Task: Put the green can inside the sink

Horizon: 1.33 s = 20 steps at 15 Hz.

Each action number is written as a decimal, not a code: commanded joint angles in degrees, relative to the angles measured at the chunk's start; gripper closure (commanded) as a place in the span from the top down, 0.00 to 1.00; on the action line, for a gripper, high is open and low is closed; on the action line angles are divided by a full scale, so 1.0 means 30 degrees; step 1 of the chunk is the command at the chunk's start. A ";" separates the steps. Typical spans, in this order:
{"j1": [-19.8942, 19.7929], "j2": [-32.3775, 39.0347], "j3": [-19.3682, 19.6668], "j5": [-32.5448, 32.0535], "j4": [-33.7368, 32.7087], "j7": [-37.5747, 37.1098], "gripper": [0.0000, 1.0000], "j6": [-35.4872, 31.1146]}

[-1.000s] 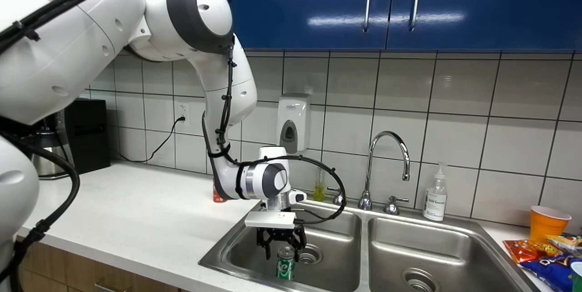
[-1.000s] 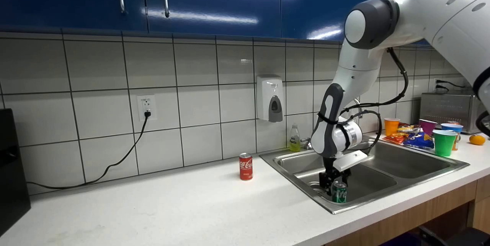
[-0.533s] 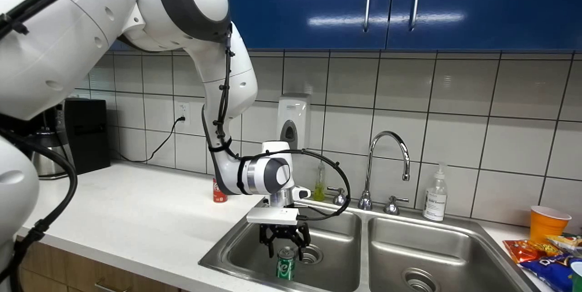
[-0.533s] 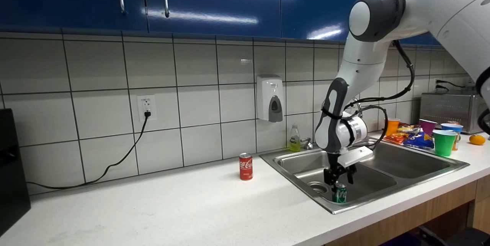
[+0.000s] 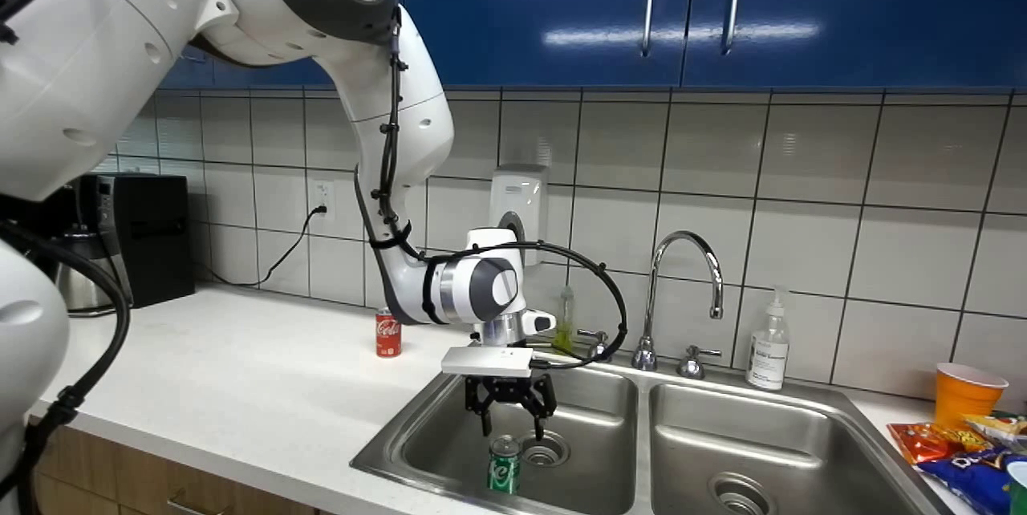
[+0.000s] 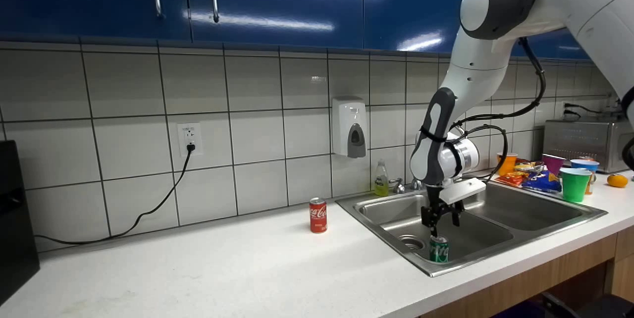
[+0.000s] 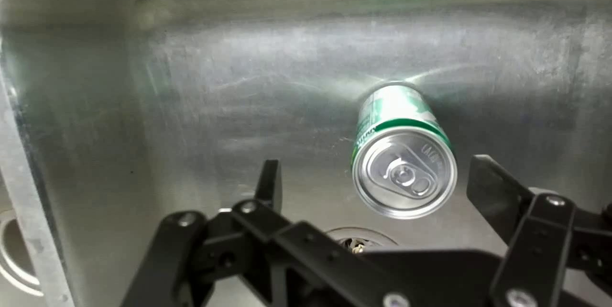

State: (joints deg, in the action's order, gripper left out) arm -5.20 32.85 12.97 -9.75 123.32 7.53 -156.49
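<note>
1. In an exterior view, the arm [image 5: 413, 130] is arching in from the upper left of the frame and bending down toward the lower middle, its gripper [image 5: 512, 425] pointing downward.
2. The fingers [image 7: 497, 197] are standing apart, clear of the green can [image 7: 404, 151] on both sides in the wrist view.
3. Compared with half a second ago, the gripper is sitting higher and slightly farther right in both exterior views; the can is staying put.
4. The can is standing upright in the sink [image 5: 644, 443], left-of-frame basin [image 5: 594, 475], its long axis running vertically, its silvery top facing up.
</note>
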 commanded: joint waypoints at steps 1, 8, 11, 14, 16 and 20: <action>-0.0015 -0.1427 -0.0073 -0.0396 0.0735 -0.0390 1.00 0.0682; 0.0337 -0.3508 -0.0114 -0.0588 0.2216 -0.0586 1.00 0.0750; 0.0641 -0.4820 -0.0028 -0.0825 0.3429 -0.0896 1.00 0.0768; 0.0801 -0.6256 -0.0097 -0.1026 0.4637 -0.1158 1.00 0.0907; 0.0935 -0.7247 -0.0157 -0.1258 0.5401 -0.1386 1.00 0.1072; 0.0974 -0.9245 -0.0560 -0.1545 0.6718 -0.1633 1.00 0.1793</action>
State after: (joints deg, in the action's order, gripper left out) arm -2.22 11.60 12.41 -12.34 139.41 5.06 -154.02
